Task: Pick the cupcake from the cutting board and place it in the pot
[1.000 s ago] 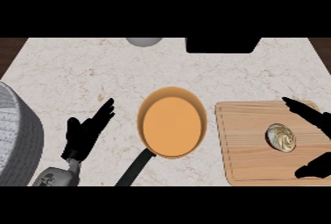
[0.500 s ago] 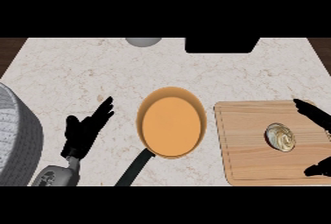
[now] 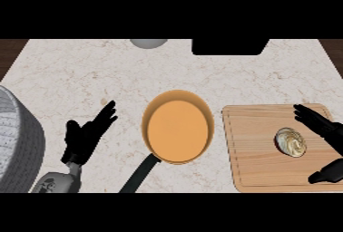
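Cupcake sits on the right half of the cutting board, pale top facing up at us. We see the right hand spread wide around it: fingers past its far side, thumb on its near side, cupcake in the gap, no contact that we can make out. We read that as a pre-grasp bracket, opened wide so the fingers clear the cake before closing. Pot lies just left of the board, empty, black handle pointing back toward the robot, so we judge the carry to be a short sideways move. Left hand rests open, fingers up, left of the pot and out of that path. We judge the task barely begun: grasp not yet made, cupcake not lifted.
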